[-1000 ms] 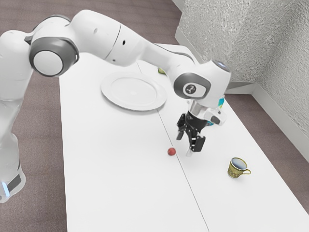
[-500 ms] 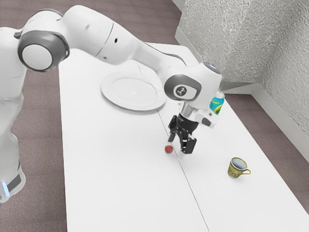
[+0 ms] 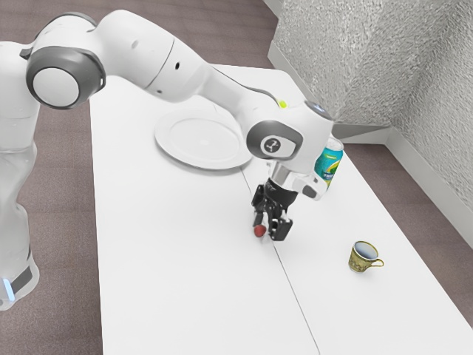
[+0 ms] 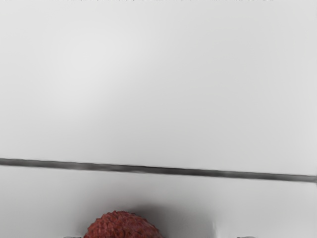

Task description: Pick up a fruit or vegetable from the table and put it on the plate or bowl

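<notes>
The gripper (image 3: 268,225) stood spread open around the small red fruit (image 3: 259,231), which lay on the table (image 3: 170,259) beside the seam (image 4: 158,169), with plate (image 3: 203,140), can (image 3: 327,164) and cup (image 3: 363,257) well apart.

White, glossy, rounded arm (image 3: 185,70) segments; grey circular joint caps (image 3: 63,78), one bearing a dark mark; black two-finger claw (image 3: 269,229).

Olive-yellow ceramic cup with a side handle (image 3: 364,257) is sitting upright, mouth up, off on the exterior view's right. Teal-and-yellow printed drink can (image 3: 327,164) is standing well apart from it, partly hidden. Thin dark seam line (image 3: 295,296) is running to the left of them lengthwise. Grey textured wall (image 3: 384,66) and brown carpet floor (image 3: 222,29) are bounding the scene.
</notes>
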Controlling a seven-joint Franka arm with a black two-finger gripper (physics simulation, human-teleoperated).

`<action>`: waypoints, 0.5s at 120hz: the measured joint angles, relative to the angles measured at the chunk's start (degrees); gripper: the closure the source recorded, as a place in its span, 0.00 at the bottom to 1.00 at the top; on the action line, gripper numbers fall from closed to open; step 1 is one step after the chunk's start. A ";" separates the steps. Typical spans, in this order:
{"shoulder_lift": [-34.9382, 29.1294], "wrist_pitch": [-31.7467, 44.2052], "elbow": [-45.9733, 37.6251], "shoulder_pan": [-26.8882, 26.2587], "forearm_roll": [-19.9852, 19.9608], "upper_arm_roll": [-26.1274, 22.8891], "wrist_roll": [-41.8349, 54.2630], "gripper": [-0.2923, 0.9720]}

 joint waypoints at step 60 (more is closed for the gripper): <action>-5.17 -0.08 0.44 -0.44 1.37 4.42 -0.01 0.64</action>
